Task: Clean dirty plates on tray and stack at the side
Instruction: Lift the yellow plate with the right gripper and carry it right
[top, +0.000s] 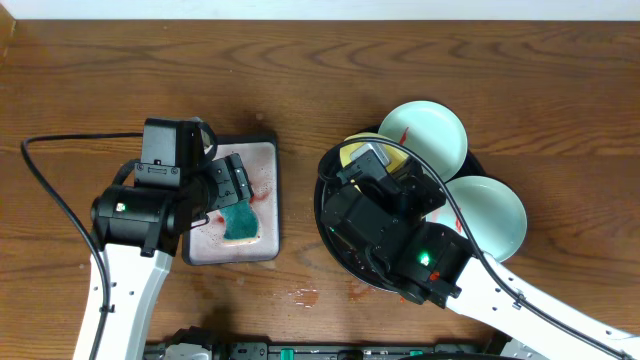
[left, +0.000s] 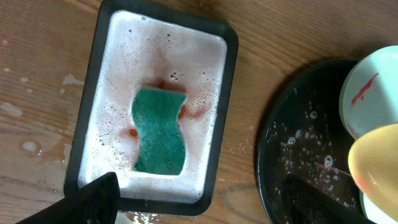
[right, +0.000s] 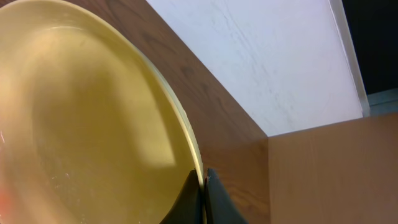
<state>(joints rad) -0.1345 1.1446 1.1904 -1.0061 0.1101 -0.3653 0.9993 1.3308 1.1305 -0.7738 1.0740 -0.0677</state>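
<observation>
Plates, three in number: the yellow plate is over the far left part of the round black tray, pinched at its rim by the right gripper, whose jaws are closed on the edge. It appears tilted. A mint plate with a red smear lies at the tray's far edge, overhanging the rim. The second mint plate lies at the tray's right edge, also overhanging. Water drops and foam specks show on the bare tray floor. To the left on the table, well apart, stands a rectangular tray filled with pink-tinged foam, a green sponge lying free at its centre. The left gripper hangs above it, jaws spread, holding nothing.
</observation>
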